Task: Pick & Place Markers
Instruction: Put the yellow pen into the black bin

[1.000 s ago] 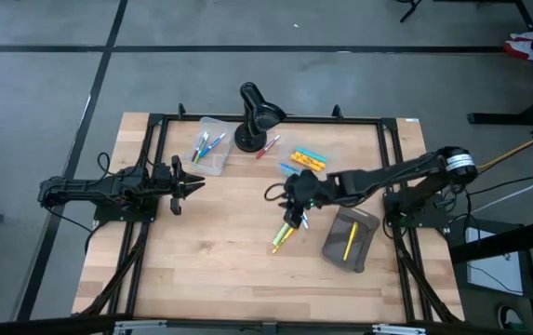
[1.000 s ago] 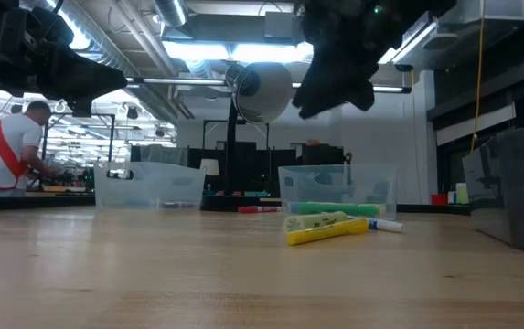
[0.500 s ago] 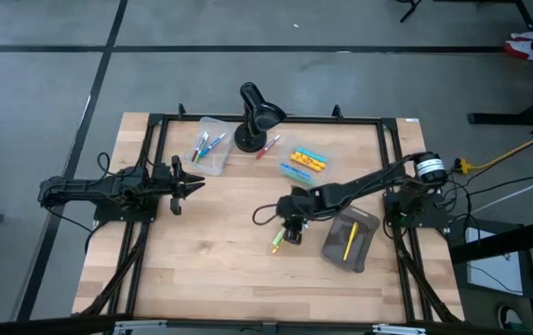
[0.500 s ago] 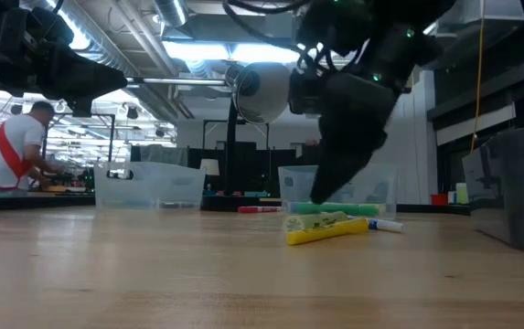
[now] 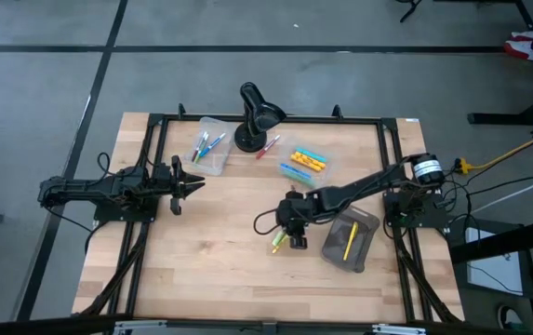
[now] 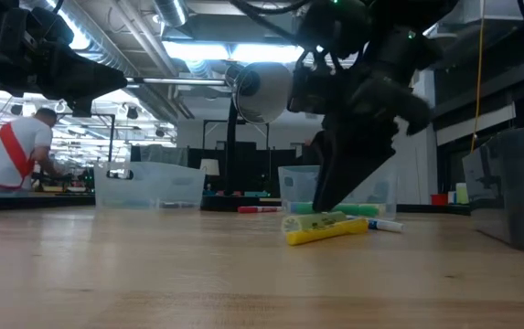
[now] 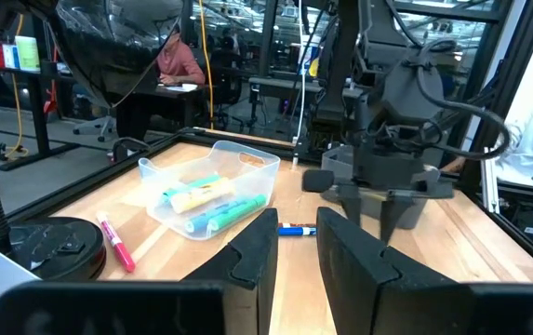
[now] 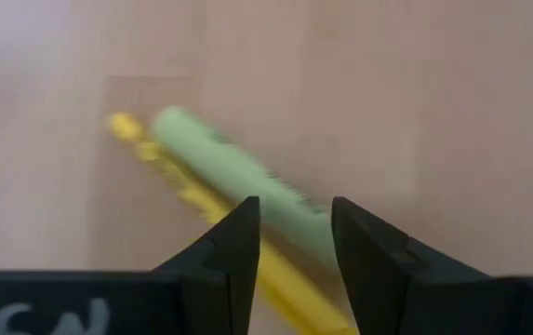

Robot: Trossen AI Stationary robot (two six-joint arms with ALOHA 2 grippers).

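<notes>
Right gripper [image 5: 291, 235] stood low over the middle of the table [image 5: 210, 261], fingers [image 8: 233, 247] parted with a gap between them and nothing clamped; in the right wrist view a green marker [image 8: 238, 181] and a yellow marker [image 8: 275, 284] lay side by side on the wood directly under that gap, apparently not yet touched. In the low view the same gripper [image 6: 330, 196] hung just above the pair, the yellow marker [image 6: 326, 230] lying nearest the camera with the green one [image 6: 335, 209] behind it and a small white-and-blue marker [image 6: 387, 224] just beside them. From above, the yellow-green pair [image 5: 276, 244] poked out beside the gripper. Just to that arm's side sat a grey bin [image 5: 350, 238] with one yellow marker [image 5: 348, 240] lying in it. Further toward the table's far edge was a clear tray [image 5: 305, 162] holding orange, yellow and blue markers, then the black desk lamp [image 5: 257, 112] with a red marker [image 5: 268, 147] near its base, and a second clear tray [image 5: 208, 146] with green, blue and red markers. Left gripper [image 5: 196, 183] waited well apart at the table's left side, fingers [image 7: 252, 256] a little apart, holding nothing. A person [image 6: 10, 151] in a white top showed in the room beyond the table.
</notes>
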